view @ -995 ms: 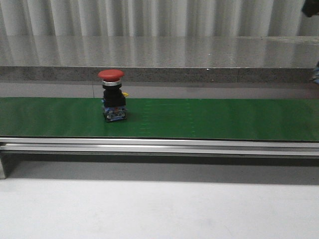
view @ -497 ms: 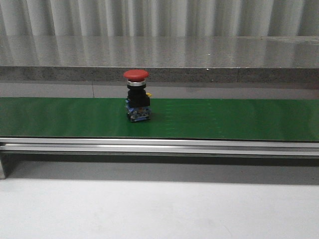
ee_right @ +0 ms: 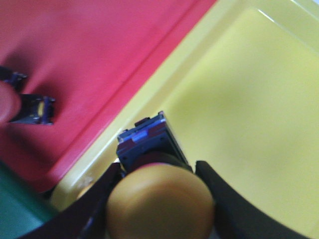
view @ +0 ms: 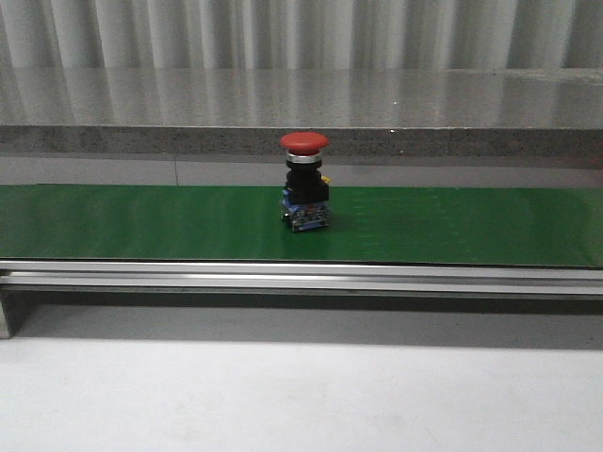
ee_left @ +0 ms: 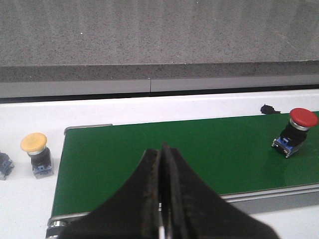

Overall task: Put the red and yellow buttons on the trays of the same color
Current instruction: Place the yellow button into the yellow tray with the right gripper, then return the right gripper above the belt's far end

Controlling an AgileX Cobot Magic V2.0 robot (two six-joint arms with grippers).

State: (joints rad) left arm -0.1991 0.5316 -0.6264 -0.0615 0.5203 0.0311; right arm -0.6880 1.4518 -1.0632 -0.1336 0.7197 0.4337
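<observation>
Yellow button (ee_right: 159, 206) — clamped in right tool (ee_right: 159, 199) — over yellow tray (ee_right: 239, 109).

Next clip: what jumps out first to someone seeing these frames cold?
A lone red button stands upright mid-way along the green conveyor belt. The right gripper holds a yellow button over the yellow tray, beside the red tray. Another yellow button waits off the belt's end, beyond the left gripper, whose fingers are pressed together.

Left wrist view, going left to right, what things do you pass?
Yellow button off the belt's end → green belt → small black piece on the white surface → red button on the belt.
</observation>
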